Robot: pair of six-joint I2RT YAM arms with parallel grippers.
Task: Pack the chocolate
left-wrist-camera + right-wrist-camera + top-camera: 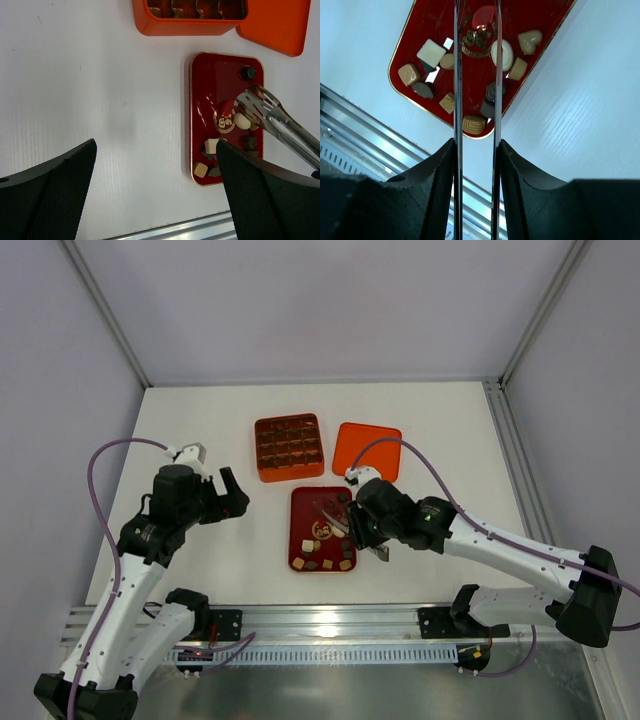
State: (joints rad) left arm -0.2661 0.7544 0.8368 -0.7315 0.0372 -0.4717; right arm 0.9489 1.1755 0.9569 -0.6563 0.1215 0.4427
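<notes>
Chocolate (pixel 431 52), small bite-size pieces in dark brown, tan and cream-white, lay on a flat dark red rectangular tray with a gold rim (pixel 303 510). Most of it was bunched toward the tray's near edge and near corners, and one dark round piece (pixel 248 73) sat alone by the far right corner. The tray sat on the white worktop (pixel 200 430), close to its near edge and about midway along it. Right gripper (pixel 476 142) was clenched on a pair of slim metal tongs (pixel 457 75); its black fingers (pixel 437 170) pressed the two arms from outside, arms parallel with a gap between them. The tongs reached out over the tray's middle. All chocolate lay well ahead of the fingers, none touching them. In the right wrist view, a cream-white oval piece (pixel 502 54) lay just outside one arm and a ribbed tan piece (pixel 474 124) lay between the arms by the near edge. In the left wrist view, the slotted tong tips stood over the oval piece; contact could not be told. Left gripper (pixel 235 493) was released, fingers spread wide, over bare worktop left of the tray and well apart from the chocolate. An orange box with grid compartments (pixel 289 447) stood just beyond the tray's far edge, with a flat orange lid (pixel 366 450) beside it on the right.
</notes>
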